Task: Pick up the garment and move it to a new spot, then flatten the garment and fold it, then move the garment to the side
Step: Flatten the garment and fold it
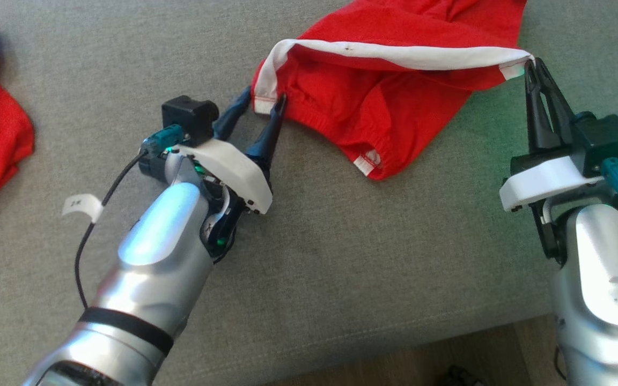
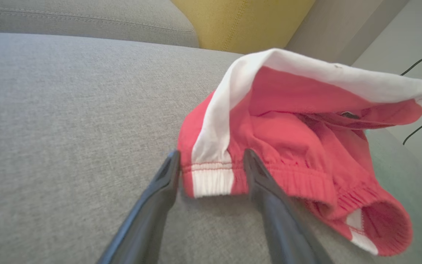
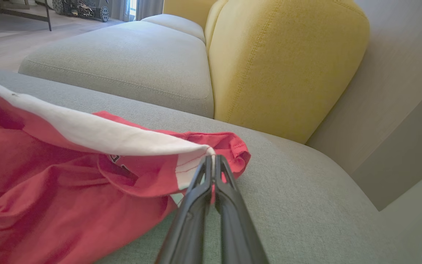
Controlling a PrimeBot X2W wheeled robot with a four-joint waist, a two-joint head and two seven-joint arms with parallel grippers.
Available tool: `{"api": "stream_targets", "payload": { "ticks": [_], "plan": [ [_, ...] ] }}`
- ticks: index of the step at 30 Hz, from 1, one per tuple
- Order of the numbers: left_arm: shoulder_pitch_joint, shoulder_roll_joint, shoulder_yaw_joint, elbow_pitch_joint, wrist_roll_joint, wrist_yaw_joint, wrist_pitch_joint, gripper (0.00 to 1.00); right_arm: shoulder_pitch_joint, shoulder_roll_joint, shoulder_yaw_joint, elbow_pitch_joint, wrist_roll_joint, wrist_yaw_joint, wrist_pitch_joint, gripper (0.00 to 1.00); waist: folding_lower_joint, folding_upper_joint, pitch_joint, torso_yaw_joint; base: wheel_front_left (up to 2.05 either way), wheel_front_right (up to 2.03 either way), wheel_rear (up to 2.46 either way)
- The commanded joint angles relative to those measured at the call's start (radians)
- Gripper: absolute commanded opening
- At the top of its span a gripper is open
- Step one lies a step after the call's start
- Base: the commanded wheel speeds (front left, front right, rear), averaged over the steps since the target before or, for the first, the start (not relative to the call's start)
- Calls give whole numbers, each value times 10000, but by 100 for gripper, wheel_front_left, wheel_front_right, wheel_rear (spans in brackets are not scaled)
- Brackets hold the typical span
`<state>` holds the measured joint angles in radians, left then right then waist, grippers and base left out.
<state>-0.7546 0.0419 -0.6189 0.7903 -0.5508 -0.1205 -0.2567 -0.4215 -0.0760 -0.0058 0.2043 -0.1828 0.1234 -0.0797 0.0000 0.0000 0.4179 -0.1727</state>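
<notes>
Garment [image 1: 384,102] top cut off at head view's upper edge; white stripe [image 1: 395,52] runs left-right. Right gripper [image 1: 532,67] pinches stripe end; left gripper [image 1: 264,96] fingers wide, astride hem [image 2: 211,179].

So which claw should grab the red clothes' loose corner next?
Left. The left claw, open, straddles the white-striped corner of the garment; the right claw is shut, pinching the stripe's other end.

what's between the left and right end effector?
Head view: the red garment, its white band running from the left end effector to the right end effector. No bare stretch.
</notes>
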Motion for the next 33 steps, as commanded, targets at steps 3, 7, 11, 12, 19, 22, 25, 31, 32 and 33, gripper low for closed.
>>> {"api": "stream_targets", "payload": {
  "ticks": [3, 7, 11, 12, 19, 22, 25, 31, 32, 33],
  "plan": [
    [-350, 83, -42, -102, -159, -83, -51, 0, -244, 62, 153, -257, -68, 73, -124, 0, 0, 0, -48, 65, 0, 0, 0],
    [-308, 83, 54, -230, 107, -86, -51, 0, -329, -1, 181, -155, -32, 73, -281, 0, 0, 0, -199, 176, 0, 0, 0],
    [55, 331, 198, -616, 645, -91, -51, 0, -685, -496, 464, 263, 61, 73, -791, 0, 0, 0, -552, 425, 0, 0, 0],
    [134, 417, 190, -752, 836, -91, -51, 0, -796, -635, 517, 389, 84, 73, -880, 0, 0, 0, -671, 528, 0, 0, 0],
    [567, 994, 736, -1964, 1669, 80, -51, 0, -1718, -1436, 1049, 1099, 199, 73, -1212, 0, 0, 0, -1811, 1118, 0, 0, 0],
    [664, 1172, 1097, -2477, 1797, 326, -51, 0, -2104, -1756, 1303, 1256, 251, 73, -1296, 0, 0, 0, -2352, 1299, 0, 0, 0],
    [694, 1597, 1238, -3039, 2054, 473, -49, 0, -2560, -2141, 1578, 1431, 398, 73, -1406, 0, 0, 0, -3175, 1441, 0, 0, 0],
    [1083, 2232, 1192, -4156, 2146, 630, 658, 0, -2211, -2816, 2070, 1084, 1127, 73, -1211, 0, 0, 0, -4352, 1698, 0, 0, 0],
    [1260, 2369, 1165, -4461, 2125, 640, 898, 0, -2026, -2970, 2103, 845, 1260, 73, -1084, 0, 0, 0, -4452, 1712, 0, 0, 0],
    [1463, 2519, 1132, -4815, 2108, 646, 1129, 0, -1820, -3107, 2118, 541, 1393, 73, -928, 0, 0, 0, -4530, 1725, 0, 0, 0]
  ]
}}
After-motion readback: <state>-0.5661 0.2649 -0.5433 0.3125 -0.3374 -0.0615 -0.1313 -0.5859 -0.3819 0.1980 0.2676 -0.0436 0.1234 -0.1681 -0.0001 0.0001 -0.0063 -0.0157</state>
